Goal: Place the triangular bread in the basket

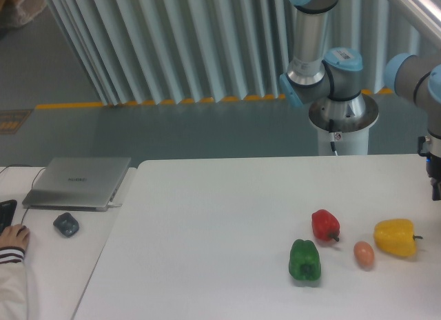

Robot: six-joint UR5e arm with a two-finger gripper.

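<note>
Neither the golden wedge of bread nor any basket shows in the camera view, so where they are cannot be told. The gripper (435,189) is only just in view, a dark piece cut off by the right border below the arm's grey wrist; its fingers run out of the picture, and whether they are apart or together cannot be told. It hangs above the white table (207,223), holding nothing that can be seen.

Just below the gripper and a little to its left lies a glossy yellow bell pepper (395,237) on its side, its stem pointing right. Left of that, touching neither neighbour, sits a small tan egg-shaped thing (364,254). Further left again is a shiny red bell pepper (325,225), and below and left of it a dark green bell pepper (304,259), the one furthest from the gripper in this group.

Well away across the table, on a lower adjoining white desk, rest a closed silver laptop (77,182), a dark grey computer mouse (66,224) and, at the border, a person's hand (14,236) in a white sleeve.

The arm's round grey base (342,113) stands behind the table's far edge.
</note>
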